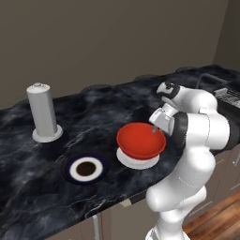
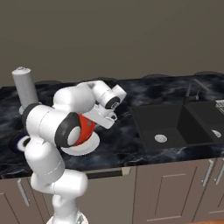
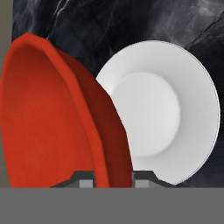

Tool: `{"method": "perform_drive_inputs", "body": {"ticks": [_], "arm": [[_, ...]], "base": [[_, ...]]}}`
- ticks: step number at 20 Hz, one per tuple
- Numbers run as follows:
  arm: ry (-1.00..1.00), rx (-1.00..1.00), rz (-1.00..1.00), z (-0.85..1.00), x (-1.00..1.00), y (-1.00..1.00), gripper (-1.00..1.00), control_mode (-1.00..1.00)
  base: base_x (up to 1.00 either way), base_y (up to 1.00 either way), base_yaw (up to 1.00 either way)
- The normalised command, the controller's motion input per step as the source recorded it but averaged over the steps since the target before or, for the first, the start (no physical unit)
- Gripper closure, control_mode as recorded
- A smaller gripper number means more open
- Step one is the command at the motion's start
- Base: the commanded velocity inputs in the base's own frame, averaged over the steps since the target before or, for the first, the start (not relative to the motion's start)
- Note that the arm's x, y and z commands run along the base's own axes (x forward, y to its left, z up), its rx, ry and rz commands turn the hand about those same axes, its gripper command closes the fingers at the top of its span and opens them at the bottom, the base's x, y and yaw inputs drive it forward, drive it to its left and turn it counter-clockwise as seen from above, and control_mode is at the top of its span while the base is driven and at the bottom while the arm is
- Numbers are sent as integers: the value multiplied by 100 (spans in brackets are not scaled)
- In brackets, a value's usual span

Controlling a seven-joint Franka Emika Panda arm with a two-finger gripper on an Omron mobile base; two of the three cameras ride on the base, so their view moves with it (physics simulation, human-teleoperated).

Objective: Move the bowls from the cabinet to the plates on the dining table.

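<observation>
Plate (image 3: 168,105) lies directly beneath the red bowl (image 1: 140,139) at centre of the left base view, the tool (image 3: 113,178) nearly closed, pinching the bowl's right rim above the tabletop (image 1: 93,122).

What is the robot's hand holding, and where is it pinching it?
The gripper holds the red bowl, pinching its rim between its two fingers, just above the white plate.

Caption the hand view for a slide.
Gripper pinching the red bowl's rim just above the white plate.
</observation>
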Motion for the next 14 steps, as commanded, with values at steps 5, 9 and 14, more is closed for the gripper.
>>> {"method": "perform_drive_inputs", "body": {"ticks": [5, 9, 14], "arm": [[-6, -1, 1, -48, 0, 0, 100, -100], [-7, 0, 2, -49, 8, 0, 100, -100], [-5, 0, 0, -35, 38, 0, 100, -100]], "base": [[0, 0, 0], [0, 0, 0], [0, 0, 0]]}}
